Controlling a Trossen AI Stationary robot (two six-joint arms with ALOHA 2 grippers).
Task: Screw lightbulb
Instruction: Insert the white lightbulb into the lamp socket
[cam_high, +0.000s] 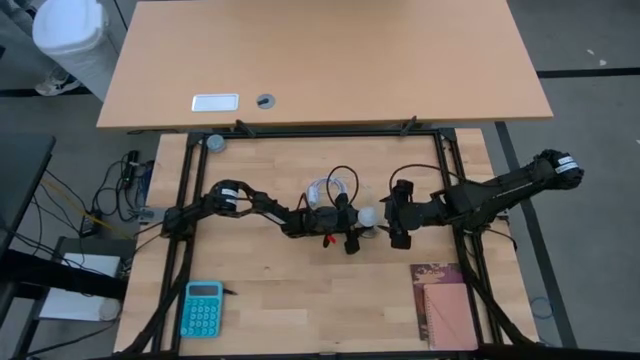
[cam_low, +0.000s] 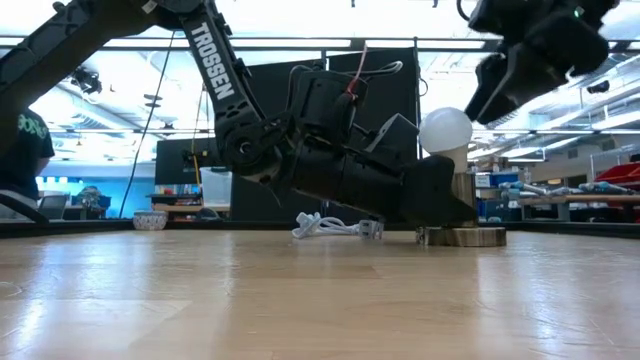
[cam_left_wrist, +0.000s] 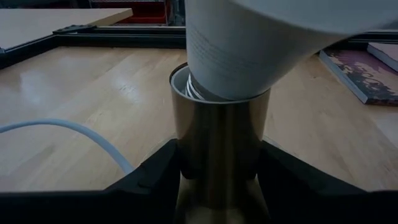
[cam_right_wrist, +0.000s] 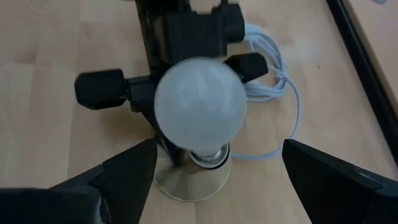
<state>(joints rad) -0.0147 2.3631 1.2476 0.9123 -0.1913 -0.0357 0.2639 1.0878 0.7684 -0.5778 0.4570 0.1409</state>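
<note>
Item: lightbulb (cam_right_wrist: 200, 106), sitting tilted in brass socket (cam_left_wrist: 222, 155), mid-table. My left gripper (cam_left_wrist: 217, 180) clamps the socket barrel. My right gripper (cam_right_wrist: 214, 171) spread wide above the bulb, holding nothing.

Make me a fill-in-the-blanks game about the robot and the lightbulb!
1. The lightbulb sits in a brass-coloured ____.
2. The left gripper is shut on the ____ of the lamp holder.
3. The right gripper hangs near the lightbulb with its fingers ____.
4. The calculator on the table is coloured ____.

Missing words: socket; socket; open; blue
</note>
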